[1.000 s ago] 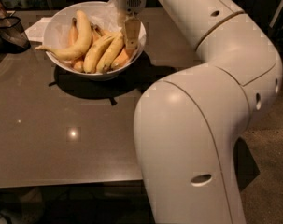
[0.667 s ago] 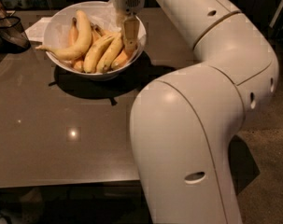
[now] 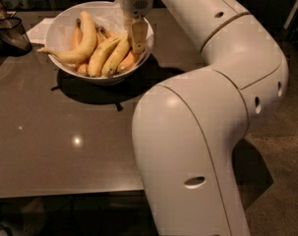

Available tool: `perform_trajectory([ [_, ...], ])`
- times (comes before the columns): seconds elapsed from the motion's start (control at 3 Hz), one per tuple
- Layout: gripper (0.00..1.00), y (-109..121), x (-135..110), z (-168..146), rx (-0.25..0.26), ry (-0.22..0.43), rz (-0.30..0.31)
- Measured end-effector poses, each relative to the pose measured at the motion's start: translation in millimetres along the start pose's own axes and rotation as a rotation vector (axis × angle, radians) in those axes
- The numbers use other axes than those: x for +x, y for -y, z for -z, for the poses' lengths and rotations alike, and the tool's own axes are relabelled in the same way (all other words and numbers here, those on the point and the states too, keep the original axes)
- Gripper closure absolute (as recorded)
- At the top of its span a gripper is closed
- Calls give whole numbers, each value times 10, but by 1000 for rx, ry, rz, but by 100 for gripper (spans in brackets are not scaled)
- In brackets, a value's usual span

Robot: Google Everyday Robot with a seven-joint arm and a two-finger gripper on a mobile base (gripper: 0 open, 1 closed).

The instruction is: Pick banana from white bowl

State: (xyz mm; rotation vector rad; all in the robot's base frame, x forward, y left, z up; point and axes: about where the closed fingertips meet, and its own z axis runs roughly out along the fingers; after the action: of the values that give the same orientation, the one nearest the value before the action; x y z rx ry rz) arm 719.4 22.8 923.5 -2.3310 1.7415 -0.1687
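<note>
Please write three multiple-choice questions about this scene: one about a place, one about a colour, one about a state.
1. Where is the gripper? A. down in the white bowl, at the bananas B. on the floor C. out of view
2. What colour is the table? A. grey-brown B. red C. white
3. How does the bowl stand? A. tipped over B. upright on the table C. lifted
Answers: 1 A, it reaches among the fruit; 2 A, its bare top shows this; 3 B, its rim faces up.
</note>
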Motion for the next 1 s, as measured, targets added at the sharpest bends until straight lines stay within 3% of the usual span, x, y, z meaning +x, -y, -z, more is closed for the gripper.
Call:
perform_trajectory([
  [0.33,41,-9,34,-55,-12,-3,-4],
  [1.0,82,-2,34,-32,-12,-3,-5],
])
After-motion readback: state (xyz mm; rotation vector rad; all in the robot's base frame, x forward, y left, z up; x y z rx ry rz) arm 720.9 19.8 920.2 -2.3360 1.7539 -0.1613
